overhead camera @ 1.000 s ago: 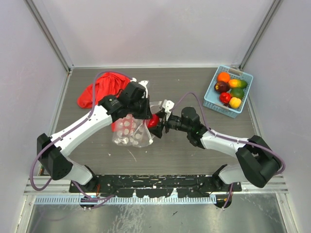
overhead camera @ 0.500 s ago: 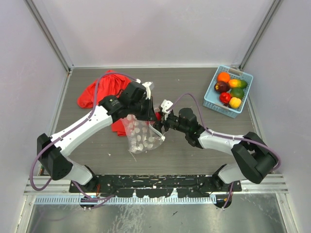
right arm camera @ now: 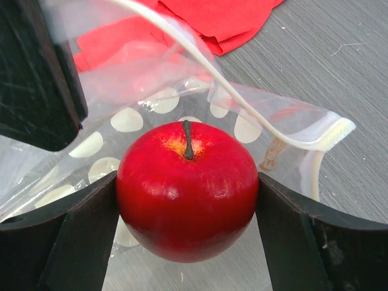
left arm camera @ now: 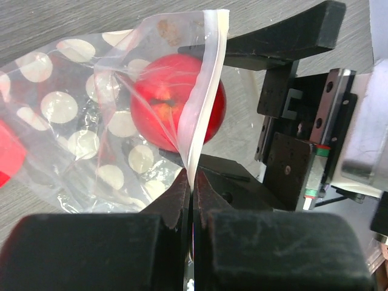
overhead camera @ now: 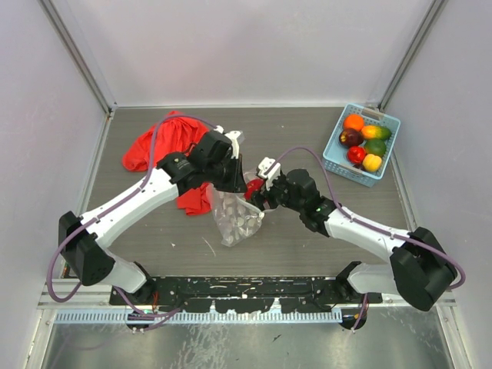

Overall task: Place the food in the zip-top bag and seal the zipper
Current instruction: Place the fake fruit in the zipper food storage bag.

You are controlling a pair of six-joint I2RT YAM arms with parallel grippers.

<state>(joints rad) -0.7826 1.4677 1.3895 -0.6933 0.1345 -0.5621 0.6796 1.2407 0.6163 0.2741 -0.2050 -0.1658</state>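
Note:
The zip-top bag [overhead camera: 235, 220], clear with white dots, hangs below my left gripper [overhead camera: 231, 178]. That gripper [left arm camera: 193, 182] is shut on the bag's whitish zipper [left arm camera: 204, 91] strip at the mouth. My right gripper [overhead camera: 259, 189] is shut on a red apple [right arm camera: 187, 191] and holds it at the open mouth, with dotted bag film [right arm camera: 139, 115] behind and beneath it. In the left wrist view the apple [left arm camera: 176, 100] shows through the film. More food [overhead camera: 363, 141] lies in the blue basket at the far right.
A red cloth [overhead camera: 163, 143] lies on the table at the back left, partly under my left arm. The light blue basket [overhead camera: 337, 159] stands in the back right corner. Grey walls close in the table on three sides.
The bag has swung from lying out to the left into hanging under my left gripper, shifted right. My right gripper with the apple has moved slightly right and down at the mouth.

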